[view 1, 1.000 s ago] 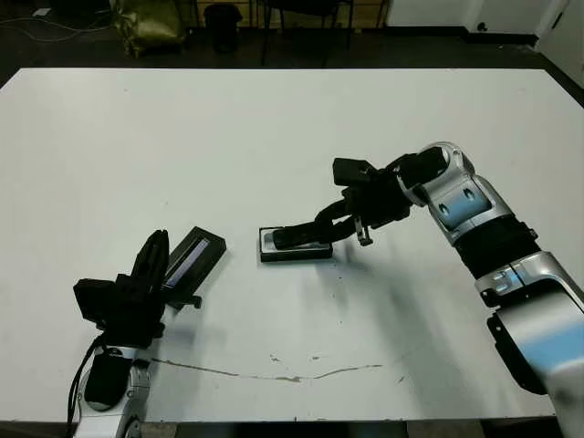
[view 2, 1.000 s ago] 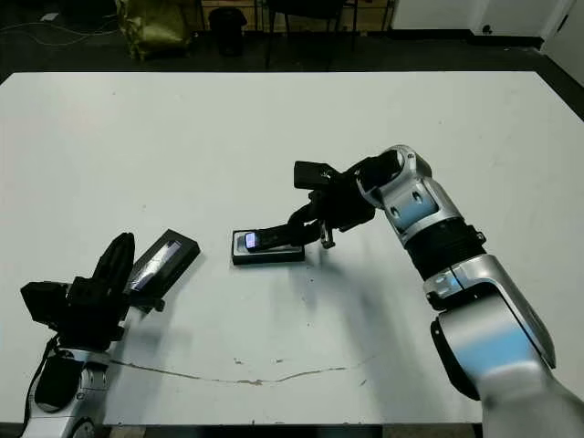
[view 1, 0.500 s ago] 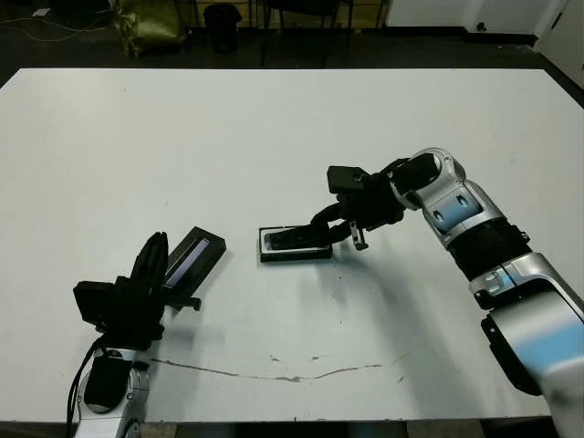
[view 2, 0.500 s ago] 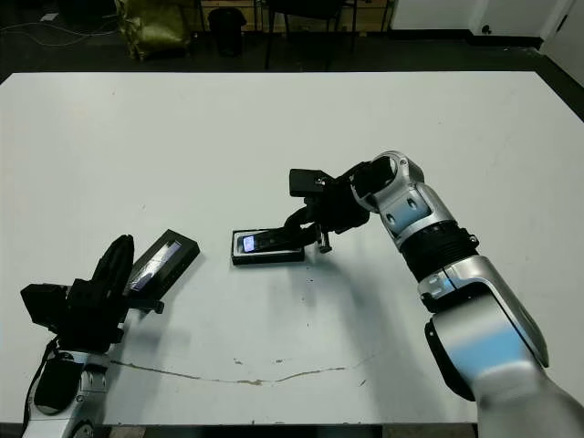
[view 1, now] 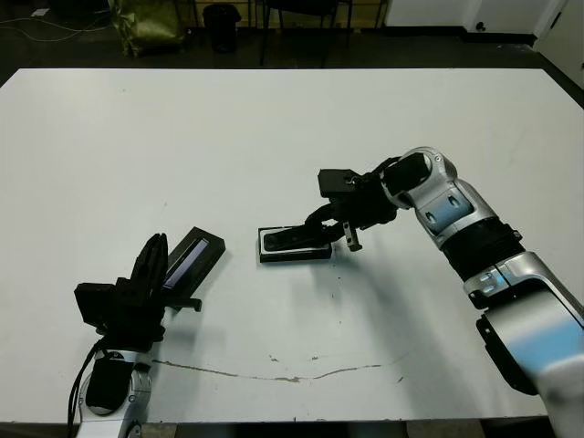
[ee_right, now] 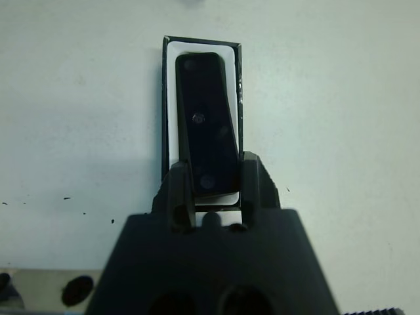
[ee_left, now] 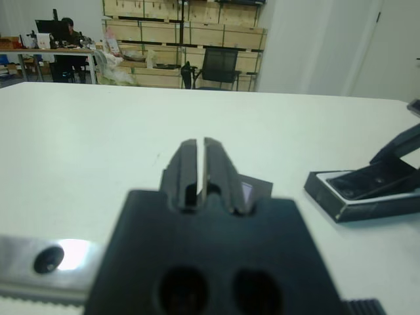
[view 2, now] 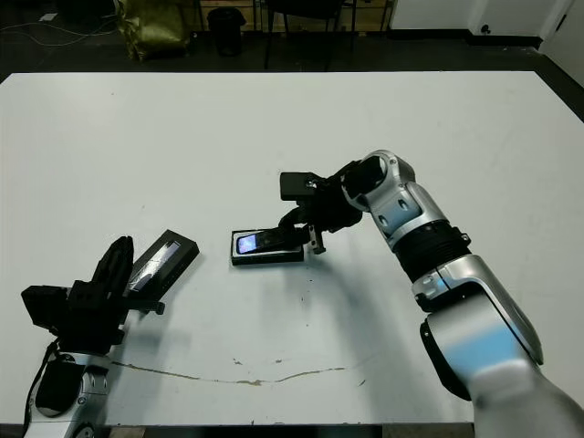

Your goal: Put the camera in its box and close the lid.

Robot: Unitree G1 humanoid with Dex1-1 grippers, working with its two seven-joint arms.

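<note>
We see the camera point(ee_right: 207, 125), a slim all-black bar with rounded ends, lying inside the box point(ee_right: 168, 118), slightly askew against the white lining. The box is a shallow rectangular tray with black outer walls, sitting open near the middle of the table. The lid point(view 1: 192, 256), a flat black cover with a glossy greyish strip on its face, rests well apart to the box's left, angled diagonally.

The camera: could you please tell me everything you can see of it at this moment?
The camera is a slim, all-black oblong bar with rounded ends and a smooth, plastic-looking face with small round marks. It lies lengthwise in the box, whose white lining shows around it, slightly askew to the walls. The right pincer straddles its near end, a finger on each side. The lid lies apart, uninvolved.
</note>
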